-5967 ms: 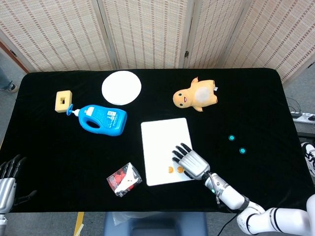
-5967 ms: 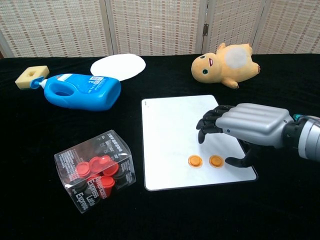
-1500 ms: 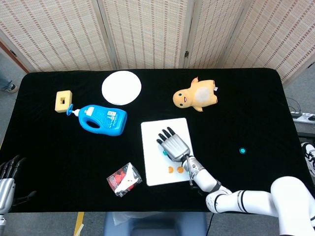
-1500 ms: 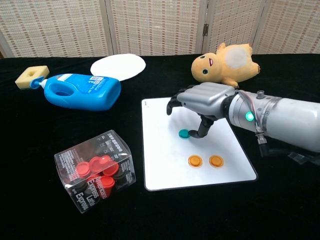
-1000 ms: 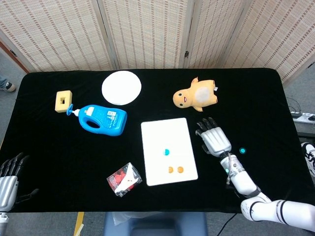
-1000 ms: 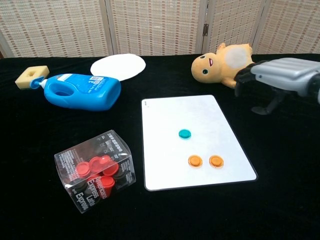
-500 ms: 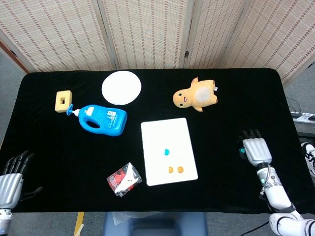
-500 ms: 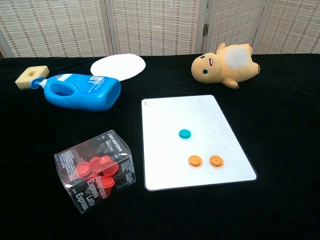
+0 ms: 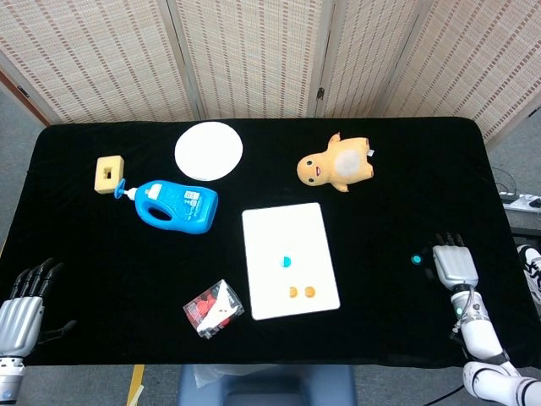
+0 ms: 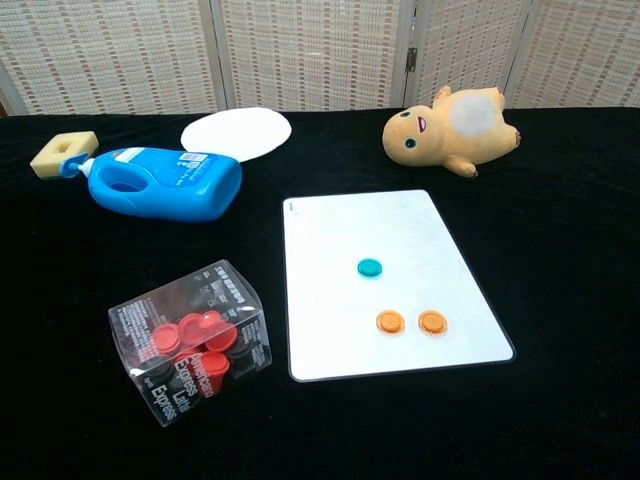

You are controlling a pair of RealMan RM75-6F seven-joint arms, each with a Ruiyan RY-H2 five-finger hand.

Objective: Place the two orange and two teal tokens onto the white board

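The white board [image 9: 283, 228] [image 10: 380, 230] lies mid-table. On it sit one teal token [image 9: 286, 260] [image 10: 370, 267] and two orange tokens [image 9: 293, 292] [image 9: 309, 292] [image 10: 390, 322] [image 10: 432, 322] side by side near its front edge. A second teal token [image 9: 416, 260] lies on the black cloth far to the right, off the board. My right hand [image 9: 452, 264] hovers just right of that token, fingers straight and apart, holding nothing. My left hand [image 9: 19, 315] hovers at the near left corner, empty with fingers spread. The chest view shows neither hand.
A blue detergent bottle [image 9: 176, 205] lies left of the board, with a yellow sponge [image 9: 110, 173] and a white round plate [image 9: 208, 150] behind it. A yellow plush toy [image 9: 336, 167] sits behind the board. A clear box of red caps [image 9: 214, 309] stands front left.
My right hand has moved far to the right, from over the board to beside the loose teal token. The orange tokens on the board have not moved; the teal one there lay on the cloth to the right before.
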